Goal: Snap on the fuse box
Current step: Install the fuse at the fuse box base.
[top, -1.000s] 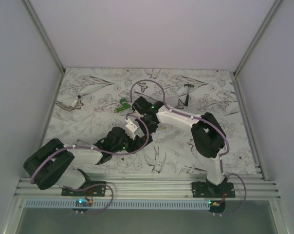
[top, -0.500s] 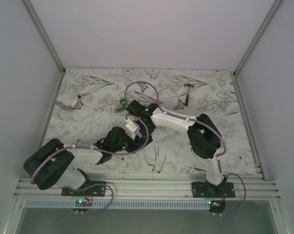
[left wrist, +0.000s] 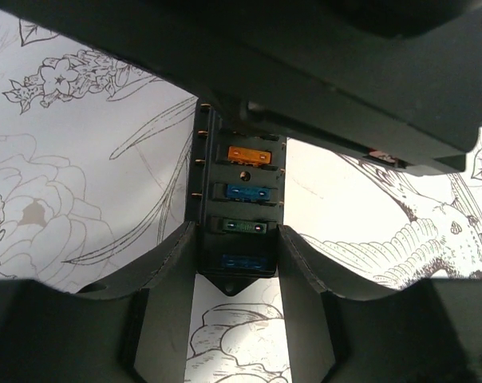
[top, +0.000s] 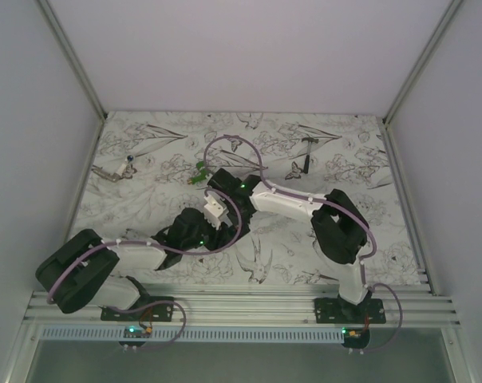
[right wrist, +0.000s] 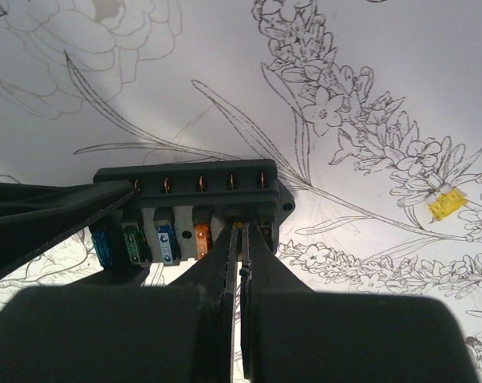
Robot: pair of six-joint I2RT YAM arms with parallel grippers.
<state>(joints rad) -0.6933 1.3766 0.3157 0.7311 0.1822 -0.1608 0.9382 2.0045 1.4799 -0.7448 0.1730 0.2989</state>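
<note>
As fingers (left wrist: 165,271) grip, blk fuse box (left wrist: 205,159), multicolour fuses (left wrist: 245,191)

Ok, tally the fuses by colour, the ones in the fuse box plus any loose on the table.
Blue fuses in the fuse box: 2
Green fuse in the box: 1
Orange fuse in the box: 1
Yellow fuse loose on the table: 1
Total: 5
</note>
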